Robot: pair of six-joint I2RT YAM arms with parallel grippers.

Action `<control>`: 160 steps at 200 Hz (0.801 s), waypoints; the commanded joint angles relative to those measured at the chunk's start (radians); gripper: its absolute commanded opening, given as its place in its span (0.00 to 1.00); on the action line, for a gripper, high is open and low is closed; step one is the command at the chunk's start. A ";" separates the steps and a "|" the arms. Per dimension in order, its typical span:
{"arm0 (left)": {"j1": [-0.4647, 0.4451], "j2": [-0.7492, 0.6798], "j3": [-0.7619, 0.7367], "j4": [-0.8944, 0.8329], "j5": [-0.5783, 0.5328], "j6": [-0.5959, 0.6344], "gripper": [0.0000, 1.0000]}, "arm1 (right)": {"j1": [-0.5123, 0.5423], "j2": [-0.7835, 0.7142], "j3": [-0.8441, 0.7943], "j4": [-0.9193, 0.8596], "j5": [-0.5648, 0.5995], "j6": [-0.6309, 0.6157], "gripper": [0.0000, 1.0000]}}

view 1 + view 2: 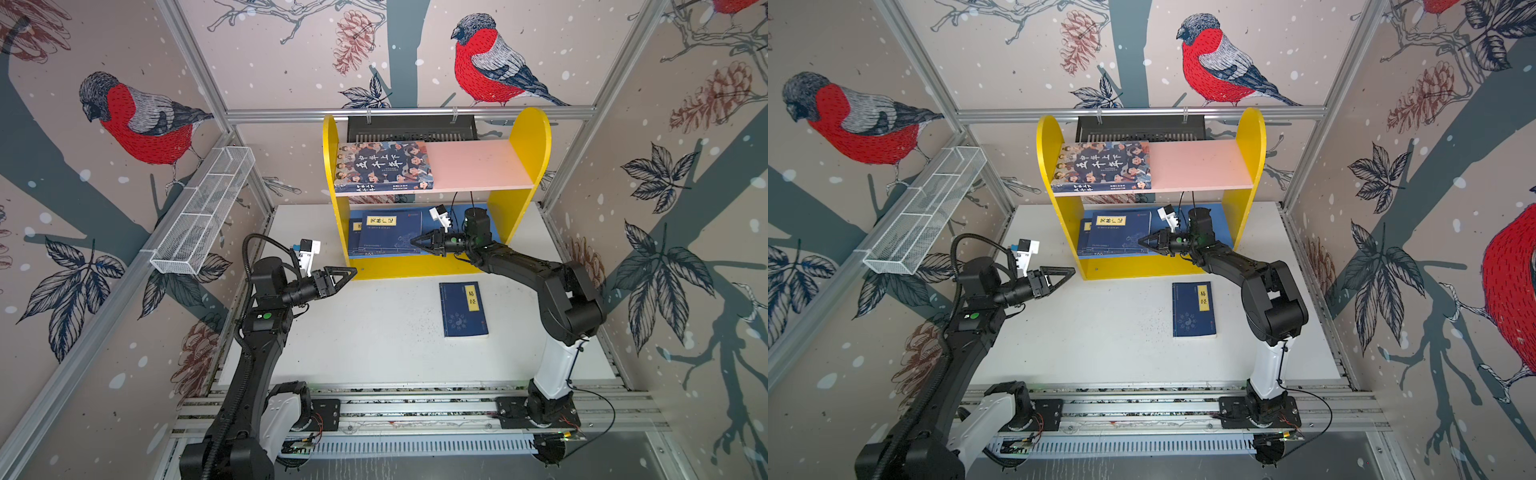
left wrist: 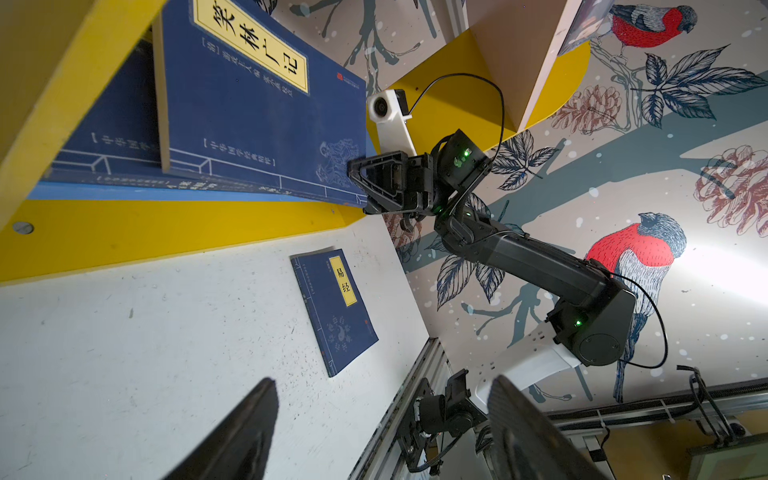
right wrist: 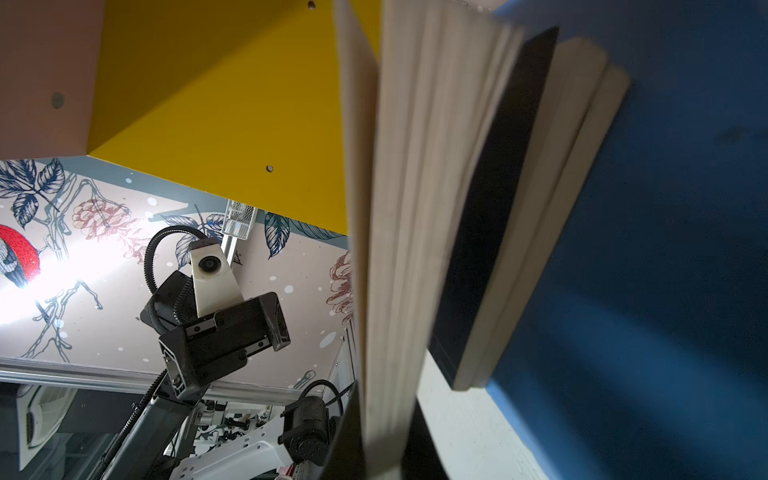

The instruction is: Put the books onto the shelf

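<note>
The shelf point(image 1: 530, 141) point(image 1: 1246, 141) stands at the back of the table. An illustrated book point(image 1: 384, 166) point(image 1: 1102, 166) lies on its pink upper board. Navy books are stacked on the blue lower board point(image 2: 124, 193). My right gripper point(image 1: 419, 243) point(image 1: 1144, 240) point(image 2: 357, 183) point(image 3: 382, 436) is shut on the right edge of the top navy book point(image 1: 388, 232) point(image 1: 1121, 230) point(image 2: 249, 104) point(image 3: 399, 249). Another navy book point(image 1: 463, 309) point(image 1: 1192, 309) point(image 2: 334, 309) lies flat on the table. My left gripper point(image 1: 349, 272) point(image 1: 1069, 272) point(image 2: 382, 432) hangs open and empty by the shelf's lower left front.
A white wire mesh tray point(image 1: 203, 212) hangs on the left wall. A black slotted basket point(image 1: 411, 129) sits behind the shelf's top. The arms' base rail point(image 1: 415, 409) runs along the table's front edge.
</note>
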 commanded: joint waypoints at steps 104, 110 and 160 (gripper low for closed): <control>0.002 -0.013 -0.017 0.046 0.021 -0.013 0.80 | -0.001 0.081 0.205 -0.451 0.083 -0.296 0.47; 0.002 -0.015 -0.016 0.047 0.021 -0.013 0.80 | -0.003 0.079 0.207 -0.462 0.104 -0.299 0.48; 0.002 -0.026 -0.031 0.050 0.023 -0.020 0.81 | -0.014 0.039 0.198 -0.486 0.294 -0.290 0.60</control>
